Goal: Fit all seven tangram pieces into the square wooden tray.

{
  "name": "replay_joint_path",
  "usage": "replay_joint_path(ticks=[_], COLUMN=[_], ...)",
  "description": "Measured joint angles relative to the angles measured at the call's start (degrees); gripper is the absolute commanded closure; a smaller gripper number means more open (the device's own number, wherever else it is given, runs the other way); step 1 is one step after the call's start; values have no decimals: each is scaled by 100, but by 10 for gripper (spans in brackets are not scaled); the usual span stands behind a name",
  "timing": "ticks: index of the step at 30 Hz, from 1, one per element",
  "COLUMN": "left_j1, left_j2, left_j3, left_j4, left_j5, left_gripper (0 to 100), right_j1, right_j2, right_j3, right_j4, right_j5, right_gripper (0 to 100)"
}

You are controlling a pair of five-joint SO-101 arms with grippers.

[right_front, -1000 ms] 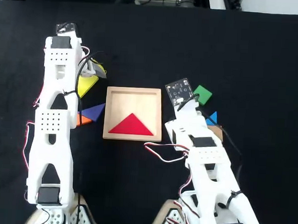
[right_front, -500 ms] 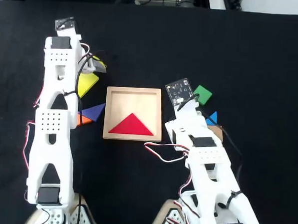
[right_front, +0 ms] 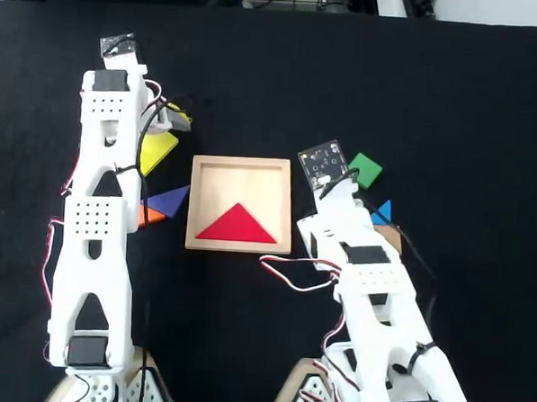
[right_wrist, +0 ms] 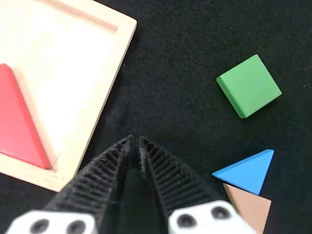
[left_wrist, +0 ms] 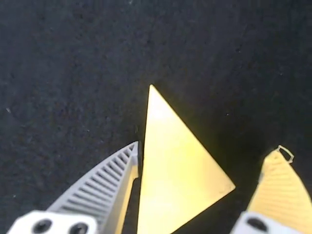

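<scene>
Here our left fingers (left_wrist: 107, 185) stand spread around the yellow triangle (left_wrist: 170, 185), one touching its edge, one apart; we judge closing on slanted sides could squirt it across the surface (left_wrist: 73, 58); our right fingers (right_wrist: 112, 170) rest pressed together beside the tray (right_front: 243, 161), which holds one red triangle (right_front: 237, 225).

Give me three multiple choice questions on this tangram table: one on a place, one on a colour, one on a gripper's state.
1. Relative to the tray, the green square lies: A inside it, B to its right, C to its left.
2. The piece inside the tray is: A red, B orange, C yellow.
3. The right gripper is: A wide open, B shut on a piece, C shut and empty.
B: it sits past the tray's right rim. A: a red triangle lies there. C: its fingers meet, nothing between.
</scene>
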Motion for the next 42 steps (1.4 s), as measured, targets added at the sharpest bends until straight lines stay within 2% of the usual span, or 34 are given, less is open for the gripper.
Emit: replay_joint_path(ticks=[10,18,29,34,42], left_j1=[-105,-149,-325,-448,-501], left_j2=[9,9,9,35,35], left_j3=[-9,-70,-70,-519,-862], left_j4=[237,325,369,422,791], left_j5=[-1213,-1424,-2655,-3244,-3886], left_gripper=[667,671,666,596,614], right_j1=[0,0,0,0,0], right_j2=[0,0,0,0,0], right_j3=[0,0,0,0,0], right_j4=[0,0,0,0,0], right_j5=[0,0,0,0,0], right_gripper=[986,986,986,986,986])
